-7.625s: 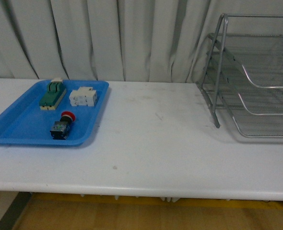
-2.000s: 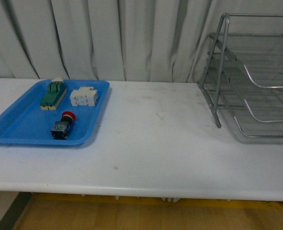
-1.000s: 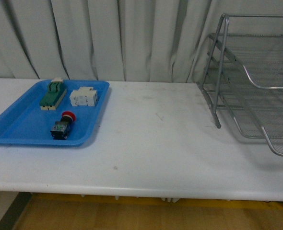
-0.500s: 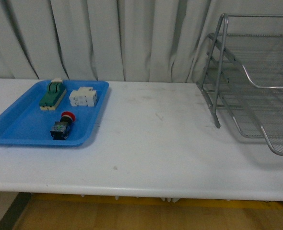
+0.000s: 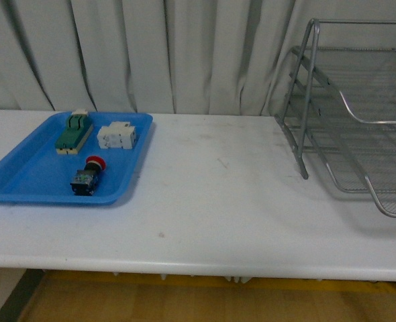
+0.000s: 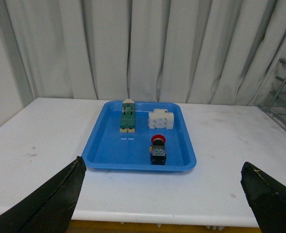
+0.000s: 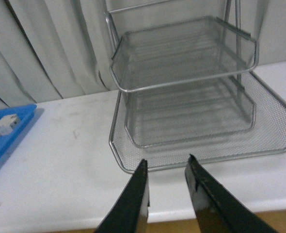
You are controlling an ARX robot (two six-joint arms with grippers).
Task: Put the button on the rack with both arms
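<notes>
At the rack (image 5: 305, 100), your right tool (image 7: 166, 161), slightly parted and empty, has slid the middle shelf (image 5: 386, 201) out; the button (image 5: 88, 176) awaits your wide-spread left tool (image 6: 162, 164).

The button (image 5: 88, 177) lies in the tray (image 5: 23, 180), left of the rack (image 5: 359, 144).

Wrist views only. On the left gripper (image 6: 162, 164), two matte black fingers (image 6: 51, 206): broad wedges narrowing to blunt tips, with a pale fleck near one tip. On the right gripper (image 7: 166, 160), black fingers (image 7: 128, 204) that are slimmer and glossier, their edges catching light.
</notes>
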